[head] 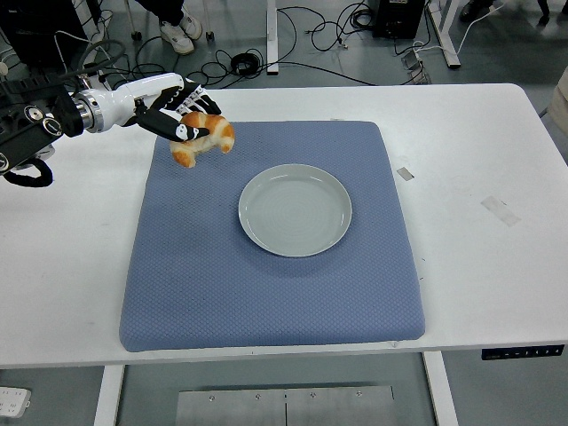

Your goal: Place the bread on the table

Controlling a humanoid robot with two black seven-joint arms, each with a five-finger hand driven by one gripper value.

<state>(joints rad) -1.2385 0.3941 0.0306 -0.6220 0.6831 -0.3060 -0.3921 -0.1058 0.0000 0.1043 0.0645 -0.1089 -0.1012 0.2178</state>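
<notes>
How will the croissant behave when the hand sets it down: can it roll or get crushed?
The croissant in the left hand looks puffy and flaky, so probably light and easily dented. Its curved shape should rest stable rather than roll on the textured blue mat.

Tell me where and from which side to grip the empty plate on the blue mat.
Take the plate by its raised rim, probably at the left edge, the side nearest the left hand. It lies flat and empty on the blue mat, so only the thin rim offers a hold: come down from above and pinch across it. That hand is full with the bread, which must be set down first.
</notes>
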